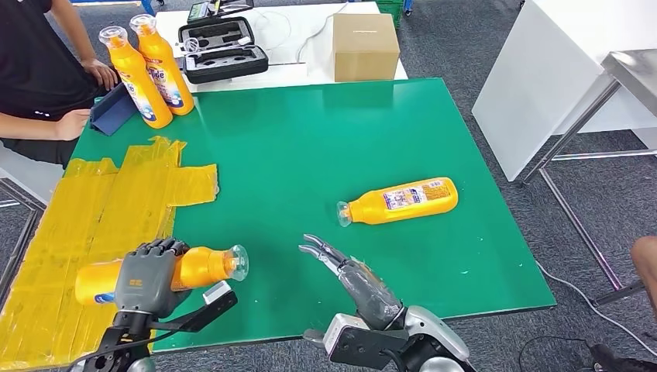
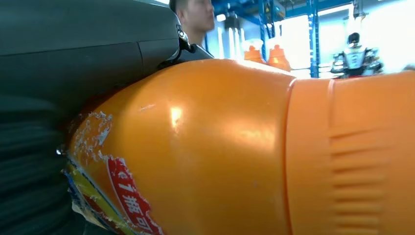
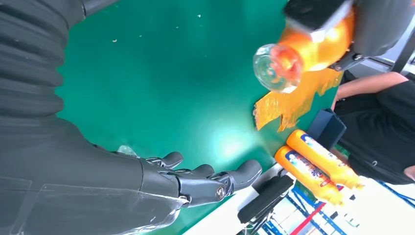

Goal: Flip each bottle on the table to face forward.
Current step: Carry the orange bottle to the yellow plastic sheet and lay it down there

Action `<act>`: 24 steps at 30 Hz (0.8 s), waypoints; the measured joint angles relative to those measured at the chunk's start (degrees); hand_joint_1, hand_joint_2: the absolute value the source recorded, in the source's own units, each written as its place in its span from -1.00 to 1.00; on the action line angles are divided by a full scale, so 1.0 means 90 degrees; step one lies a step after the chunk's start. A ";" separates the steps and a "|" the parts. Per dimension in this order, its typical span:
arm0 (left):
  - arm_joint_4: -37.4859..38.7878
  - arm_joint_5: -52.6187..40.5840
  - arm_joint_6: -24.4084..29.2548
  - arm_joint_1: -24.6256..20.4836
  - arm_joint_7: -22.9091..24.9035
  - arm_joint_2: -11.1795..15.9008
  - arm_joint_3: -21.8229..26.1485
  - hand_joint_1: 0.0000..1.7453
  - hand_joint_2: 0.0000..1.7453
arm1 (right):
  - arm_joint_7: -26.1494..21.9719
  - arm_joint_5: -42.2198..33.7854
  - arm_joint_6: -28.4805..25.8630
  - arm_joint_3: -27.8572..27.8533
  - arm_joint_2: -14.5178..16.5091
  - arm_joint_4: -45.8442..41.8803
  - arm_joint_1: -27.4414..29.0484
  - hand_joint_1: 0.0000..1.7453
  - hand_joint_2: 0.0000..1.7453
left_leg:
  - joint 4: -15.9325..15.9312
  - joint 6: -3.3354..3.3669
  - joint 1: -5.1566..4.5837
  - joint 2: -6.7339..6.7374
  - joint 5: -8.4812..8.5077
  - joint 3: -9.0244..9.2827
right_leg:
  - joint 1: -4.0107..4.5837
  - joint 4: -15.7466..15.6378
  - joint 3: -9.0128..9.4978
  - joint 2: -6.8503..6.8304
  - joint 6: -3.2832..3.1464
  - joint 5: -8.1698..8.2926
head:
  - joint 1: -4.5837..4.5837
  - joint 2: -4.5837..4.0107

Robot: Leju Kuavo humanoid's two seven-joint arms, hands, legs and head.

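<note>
My left hand (image 1: 149, 275) grips an orange bottle (image 1: 197, 267) lying sideways over the table's near left, its clear cap (image 1: 238, 262) pointing right. Up close the left wrist view has that bottle (image 2: 220, 147) with a torn label. From the right wrist view its cap (image 3: 274, 66) faces the camera. A second orange bottle (image 1: 403, 201) lies on its side at mid-right on the green table (image 1: 310, 139), label up, cap to the left. My right hand (image 1: 345, 271) hovers open in front of it, fingers stretched (image 3: 205, 183), holding nothing.
Two upright orange bottles (image 1: 147, 70) stand at the far left corner beside a seated person (image 1: 39, 70). Yellow tape patches (image 1: 101, 209) cover the table's left side. A cardboard box (image 1: 364, 46) and an open black case (image 1: 221, 50) sit on the white table behind.
</note>
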 joint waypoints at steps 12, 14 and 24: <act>0.1216 -0.0439 -0.0196 -0.0667 0.0500 0.0306 -0.0253 1.00 1.00 | 0.0035 -0.0004 0.0014 0.0012 -0.0060 -0.0015 -0.0050 -1.00 1.00 | 0.0000 0.0000 -0.0001 -0.0001 0.0001 -0.0001 | 0.0000 0.0000 0.0001 0.0000 0.0000 0.0001 | 0.0000 0.0000; 0.1563 -0.0441 -0.0281 -0.0884 0.0527 0.0388 -0.0344 1.00 1.00 | 0.0041 -0.0017 0.0041 0.0031 -0.0072 -0.0014 -0.0102 -1.00 1.00 | 0.0000 -0.0001 0.0000 0.0000 0.0004 0.0000 | 0.0001 0.0001 0.0001 0.0000 -0.0001 0.0002 | 0.0000 0.0000; 0.2783 -0.0446 -0.0366 -0.1621 0.0473 0.0622 -0.0510 1.00 1.00 | 0.0052 -0.0052 0.0143 0.0141 -0.0127 0.0059 -0.0319 -1.00 1.00 | 0.0000 -0.0002 -0.0001 -0.0008 0.0007 0.0000 | -0.0001 0.0003 0.0008 -0.0003 0.0000 0.0002 | 0.0000 0.0000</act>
